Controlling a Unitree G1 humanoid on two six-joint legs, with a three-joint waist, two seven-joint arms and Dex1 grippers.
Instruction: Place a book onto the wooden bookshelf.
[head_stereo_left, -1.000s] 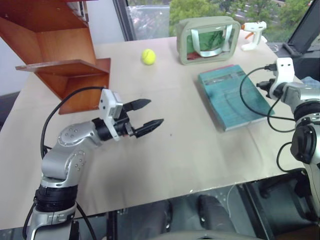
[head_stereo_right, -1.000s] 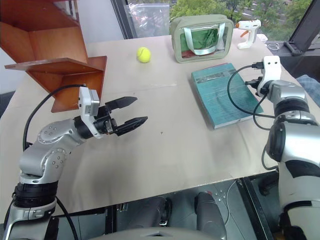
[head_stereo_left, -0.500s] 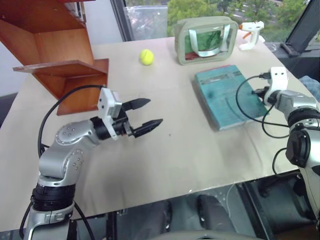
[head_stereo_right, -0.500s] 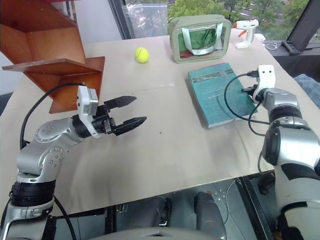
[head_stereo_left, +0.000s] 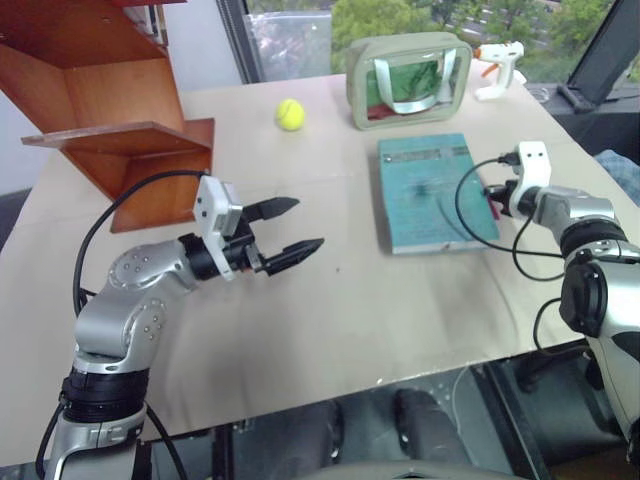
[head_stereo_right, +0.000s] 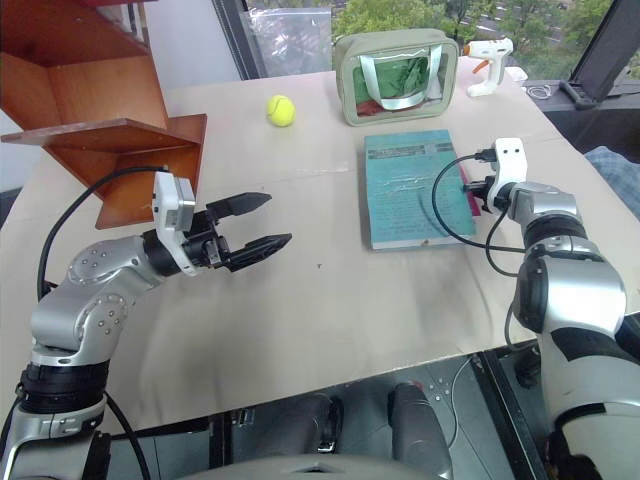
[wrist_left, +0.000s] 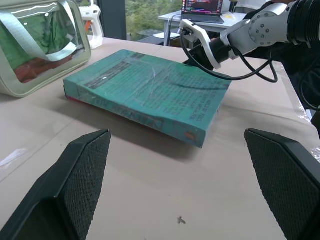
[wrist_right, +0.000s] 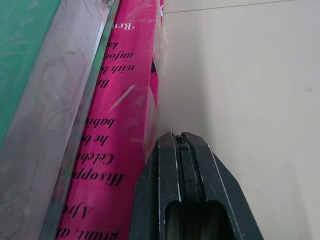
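Note:
The teal book lies flat on the table, right of centre, on top of a bright pink book whose edge peeks out along its right side. My right gripper is shut, its tip low on the table against that right edge. In the right wrist view the shut fingertips sit beside the pink cover, with the teal book above it. My left gripper hovers open over the table's middle, pointing at the book and well short of it. The wooden bookshelf stands at the far left.
A yellow tennis ball lies behind the left gripper. A green see-through pouch stands just beyond the book, with a white glue gun at the far right corner. The table's right edge runs close to my right arm.
My right gripper has moved left and down against the book's right side. The book has slid left and turned square to the table. The left arm has stayed still.

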